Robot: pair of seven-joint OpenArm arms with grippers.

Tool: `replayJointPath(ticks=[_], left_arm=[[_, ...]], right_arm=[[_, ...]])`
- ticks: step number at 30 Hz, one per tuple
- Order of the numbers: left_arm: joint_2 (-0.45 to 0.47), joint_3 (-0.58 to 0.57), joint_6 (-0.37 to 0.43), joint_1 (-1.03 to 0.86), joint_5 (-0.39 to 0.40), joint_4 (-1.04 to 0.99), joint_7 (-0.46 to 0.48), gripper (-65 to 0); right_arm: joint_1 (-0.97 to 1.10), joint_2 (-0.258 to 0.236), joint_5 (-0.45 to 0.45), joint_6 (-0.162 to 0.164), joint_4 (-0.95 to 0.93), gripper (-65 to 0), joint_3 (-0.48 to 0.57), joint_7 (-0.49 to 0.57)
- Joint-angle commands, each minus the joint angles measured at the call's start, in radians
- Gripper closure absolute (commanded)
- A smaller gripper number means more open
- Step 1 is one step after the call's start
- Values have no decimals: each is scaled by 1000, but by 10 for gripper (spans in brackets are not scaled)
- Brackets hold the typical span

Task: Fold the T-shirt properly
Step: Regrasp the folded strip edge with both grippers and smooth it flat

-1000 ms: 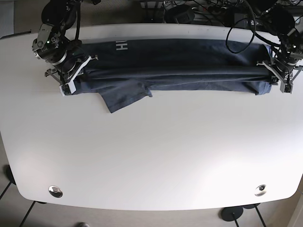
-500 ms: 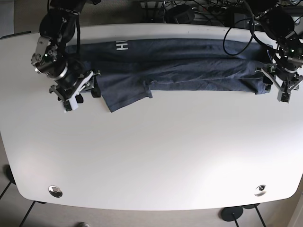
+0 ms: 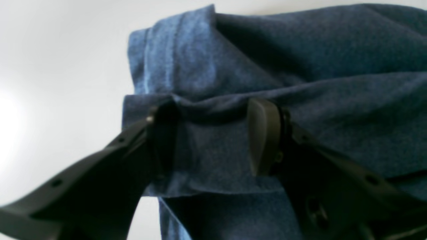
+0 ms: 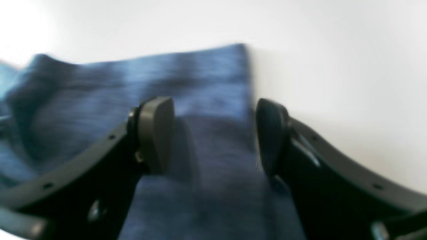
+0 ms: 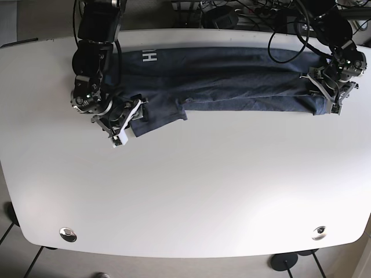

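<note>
A dark navy T-shirt (image 5: 232, 81) lies folded lengthwise in a long band across the far part of the white table (image 5: 191, 185). One sleeve (image 5: 159, 116) sticks out toward the front at the left. My right gripper (image 5: 131, 119) is open, low over that sleeve. In the right wrist view the gripper (image 4: 213, 133) straddles the sleeve's hem edge (image 4: 213, 80). My left gripper (image 5: 328, 92) is open at the shirt's right end. In the left wrist view the gripper (image 3: 213, 136) has a ridge of cloth (image 3: 213, 156) between its spread fingers.
White lettering (image 5: 149, 57) shows on the shirt near its left end. Cables and dark equipment (image 5: 243, 14) lie behind the table's far edge. Two round metal fittings (image 5: 68, 233) (image 5: 318, 232) sit near the front corners.
Both grippers let go of the shirt's long edge, and the fold settled flat. The right gripper then moved over the loose sleeve. The left gripper stayed at the shirt's right end.
</note>
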State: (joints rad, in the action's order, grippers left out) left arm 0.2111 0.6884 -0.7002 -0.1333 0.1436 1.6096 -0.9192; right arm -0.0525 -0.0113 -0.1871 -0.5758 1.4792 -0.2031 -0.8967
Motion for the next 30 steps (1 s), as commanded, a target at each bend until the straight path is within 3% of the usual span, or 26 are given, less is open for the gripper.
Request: replayJointPath(ticks=[1,3,6,12,16,22,26,28,30], left_arm=[[17,4,2,8,9,14,19,-310],[17,4,2,8,9,14,19,-310],[17,4,2,8,8,14,19,-310],[17,4,2,8,8,14,19,-310],[17,4,2,8,8,7,19,-310],[23,4,2,11,8,-58,19,-310],[23,3,2,10,8,-59,19,-244],[23,1,2,10,8,-59,19,-240],[23,-2,2,11,8,-51,19,-240]], right_arm=[[-11,-2,1,1,10,-350,12,-22],[-14,7,1,3,7,-263,12,-20],[-16,15,1,3,11,-11,15,9],[76,21,-1,6,312,-17,9,4],[178,21,-1,6,527,-17,8,-109],[297,32,-99,4,525,-19,-183,-134],[323,12,-102,1,490,-29,-266,-131],[348,6,-107,1,495,-106,-310,-131],[351,7,-108,-2,525,-260,-373,-131]])
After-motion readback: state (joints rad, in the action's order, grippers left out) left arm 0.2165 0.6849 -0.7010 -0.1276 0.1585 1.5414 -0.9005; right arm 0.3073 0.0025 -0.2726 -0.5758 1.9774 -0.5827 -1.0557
